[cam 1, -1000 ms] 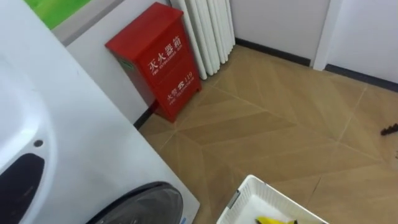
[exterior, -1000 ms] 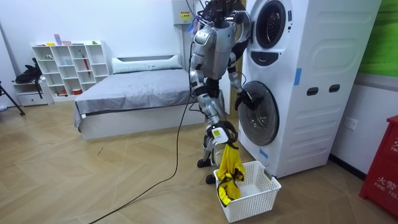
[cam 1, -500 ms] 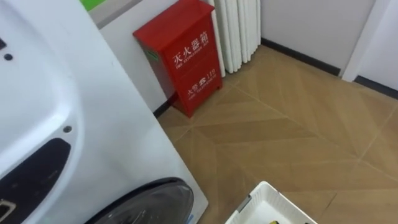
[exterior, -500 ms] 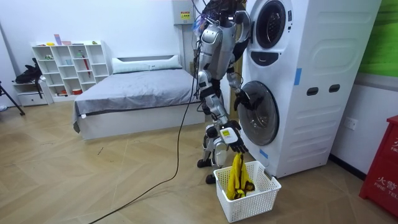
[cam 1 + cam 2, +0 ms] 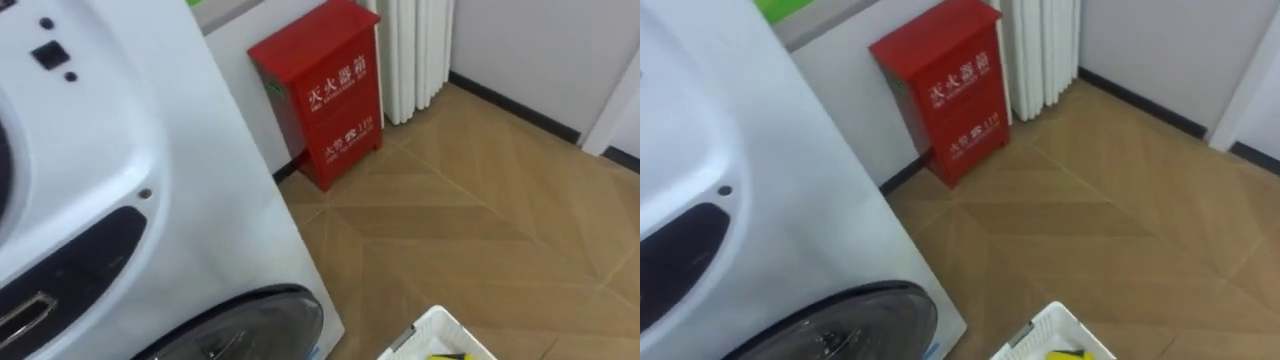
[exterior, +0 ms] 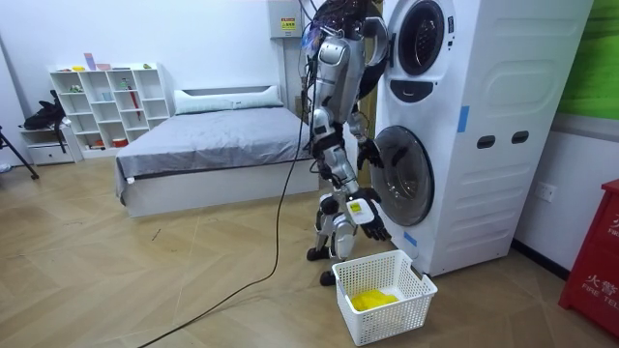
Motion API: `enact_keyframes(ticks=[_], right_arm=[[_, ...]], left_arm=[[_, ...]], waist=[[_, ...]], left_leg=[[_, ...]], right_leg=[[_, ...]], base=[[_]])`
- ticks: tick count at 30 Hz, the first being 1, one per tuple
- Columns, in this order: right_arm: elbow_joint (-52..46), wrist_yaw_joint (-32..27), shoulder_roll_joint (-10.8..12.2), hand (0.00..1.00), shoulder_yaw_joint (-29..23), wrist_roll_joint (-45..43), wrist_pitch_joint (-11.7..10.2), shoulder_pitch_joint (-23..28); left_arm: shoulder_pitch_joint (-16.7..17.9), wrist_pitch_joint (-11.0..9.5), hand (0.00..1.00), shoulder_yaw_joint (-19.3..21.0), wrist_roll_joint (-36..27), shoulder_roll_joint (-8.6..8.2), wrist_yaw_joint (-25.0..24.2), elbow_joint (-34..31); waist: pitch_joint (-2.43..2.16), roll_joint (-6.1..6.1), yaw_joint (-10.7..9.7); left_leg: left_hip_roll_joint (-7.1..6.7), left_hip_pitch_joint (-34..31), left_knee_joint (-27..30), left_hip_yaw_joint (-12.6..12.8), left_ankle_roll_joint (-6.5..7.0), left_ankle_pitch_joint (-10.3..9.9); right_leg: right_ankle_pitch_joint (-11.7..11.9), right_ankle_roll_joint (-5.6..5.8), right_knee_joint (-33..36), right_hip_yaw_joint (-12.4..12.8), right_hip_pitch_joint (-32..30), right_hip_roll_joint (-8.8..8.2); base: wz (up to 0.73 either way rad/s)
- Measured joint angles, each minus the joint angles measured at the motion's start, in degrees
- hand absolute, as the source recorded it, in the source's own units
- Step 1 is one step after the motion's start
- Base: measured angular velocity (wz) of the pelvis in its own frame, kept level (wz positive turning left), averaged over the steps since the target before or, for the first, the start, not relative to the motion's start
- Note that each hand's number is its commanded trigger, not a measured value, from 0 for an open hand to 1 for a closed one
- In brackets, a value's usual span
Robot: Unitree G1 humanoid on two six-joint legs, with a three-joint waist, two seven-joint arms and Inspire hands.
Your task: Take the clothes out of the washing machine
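In the room view I stand in front of the white washing machine [image 6: 484, 126], facing its lower round door [image 6: 401, 176]. A yellow garment [image 6: 372, 299] lies in the white laundry basket [image 6: 411, 290] on the floor at my feet. My right hand [image 6: 369, 217] hangs open just above the basket and holds nothing. My left hand [image 6: 368, 153] is at the near edge of the dark door. In the eye views the door [image 5: 245, 325] sits at the bottom left, and a basket corner [image 5: 435, 330] with a bit of yellow garment [image 5: 447, 355] shows at the bottom edge.
A red floor cabinet [image 5: 325, 90] stands against the wall beside the washing machine, with white ribbed panels [image 5: 415, 50] past it. Wooden floor [image 5: 500, 220] stretches to my right. Behind me are a grey bed [image 6: 213, 145] and a white shelf [image 6: 102, 101].
The yellow garment left my right hand and dropped into the basket. That hand opened and rose slightly. The eye views shifted, bringing more of the washing machine into the picture.
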Motion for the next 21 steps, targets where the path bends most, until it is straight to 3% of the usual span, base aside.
enact_keyframes(ticks=[4,8,10,11,13,14,18,21], right_arm=[[6.7,-1.4,-0.2,0.00,-3.8,4.7,0.2,2.5],[11.7,-2.0,-0.3,0.00,-7.6,11.6,1.2,3.9],[14.9,-2.0,-0.3,0.00,-9.6,14.3,2.2,3.8],[15.6,-1.9,-0.3,0.00,-10.0,15.0,2.7,4.0],[16.3,-1.6,-0.1,0.00,-9.9,15.5,3.5,4.8],[17.2,-1.6,0.2,0.00,-9.9,16.5,3.7,5.0],[18.7,-1.4,2.1,0.00,-9.9,18.5,5.8,5.6],[19.4,-0.8,3.9,0.00,-9.6,18.3,6.7,5.4]], left_arm=[[3.0,0.4,0.00,2.0,-0.2,-0.05,0.0,-0.6],[6.0,1.9,0.00,5.4,0.0,0.27,0.5,-4.3],[6.6,3.2,0.00,8.2,0.1,0.43,1.2,-4.9],[6.5,3.9,0.00,9.5,0.2,0.46,1.3,-5.2],[6.1,4.7,0.00,10.8,0.8,0.58,1.3,-5.1],[6.3,5.4,0.00,11.4,1.6,0.70,1.3,-4.7],[6.9,6.3,0.00,14.6,2.4,0.77,2.2,-5.0],[8.0,7.0,0.00,17.2,2.5,1.03,2.3,-5.0]], waist=[[-0.99,-2.19,0.4],[-1.15,-4.36,0.7],[-0.90,-5.90,1.4],[-1.10,-6.54,2.0],[-1.21,-7.04,2.6],[-0.86,-7.77,2.8],[-1.05,-8.98,4.3],[-1.03,-9.67,6.6]], left_leg=[[0.71,3.7,0.1,-2.6,-0.20,0.1],[0.75,5.9,-1.1,-4.0,-0.52,0.3],[0.78,7.5,-1.9,-5.3,-0.61,0.4],[0.73,7.6,-1.9,-5.9,-0.61,0.4],[0.60,7.9,-2.0,-7.0,-0.62,0.4],[0.46,8.5,-2.2,-8.0,-0.62,0.4],[0.21,9.7,-2.7,-9.5,-0.67,0.3],[0.22,10.6,-3.1,-9.7,-0.72,0.2]], right_leg=[[-0.6,0.04,-3.7,-2.8,6.1,-0.21],[-1.0,-0.35,-5.5,-5.5,9.6,-0.75],[-0.7,-0.82,-7.1,-6.6,12.0,-0.87],[-0.6,-1.02,-7.8,-7.1,12.5,-1.01],[-0.2,-1.07,-8.9,-8.9,13.7,-1.50],[-0.3,-1.03,-9.7,-9.6,14.9,-1.70],[-0.6,-0.92,-11.5,-11.1,17.3,-1.99],[-0.6,-1.01,-12.1,-11.5,18.5,-1.96]], base=[[0.35],[0.46],[0.30],[0.25],[0.28],[0.33],[0.23],[0.05]])
